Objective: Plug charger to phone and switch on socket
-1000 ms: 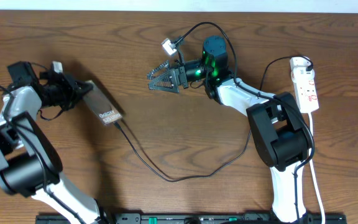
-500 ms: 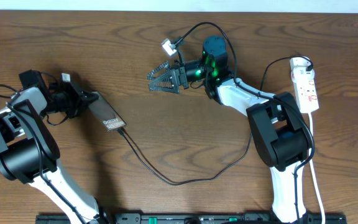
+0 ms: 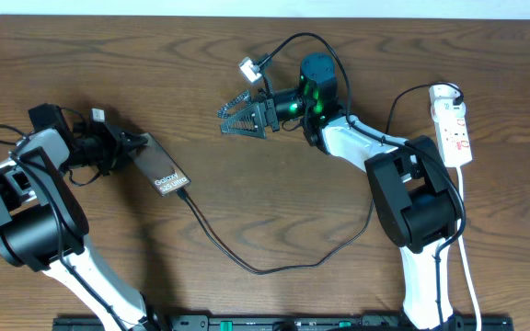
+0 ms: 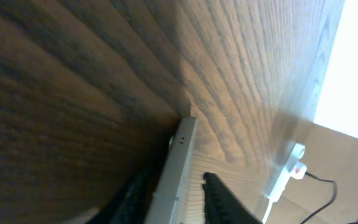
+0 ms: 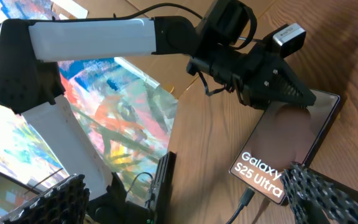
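The dark-brown phone [image 3: 161, 166] lies on the table at the left, lettering up; it also shows in the right wrist view [image 5: 291, 146]. The charger [image 3: 247, 263], a thin black cable, loops across the table, and its plug [image 5: 248, 198] sits in the phone's lower end. My left gripper [image 3: 129, 145] is at the phone's upper end. In the left wrist view [image 4: 173, 182] the phone's silver edge [image 4: 178, 163] lies between the jaws, with wood showing beside one finger [image 4: 219, 196]. My right gripper [image 3: 233, 120] is open and empty, mid-table, apart from everything. The white socket [image 3: 453, 123] lies at the far right.
The socket's white cord [image 3: 466, 248] runs down the right side past the right arm's base. Thick black arm cables [image 3: 293, 41] arch over the right wrist. The socket also shows small in the left wrist view [image 4: 288, 173].
The left arm swung down and right with the phone, then slowed. The phone then shifted slightly down and right. The cable loop shifted with it. The right arm has not moved.
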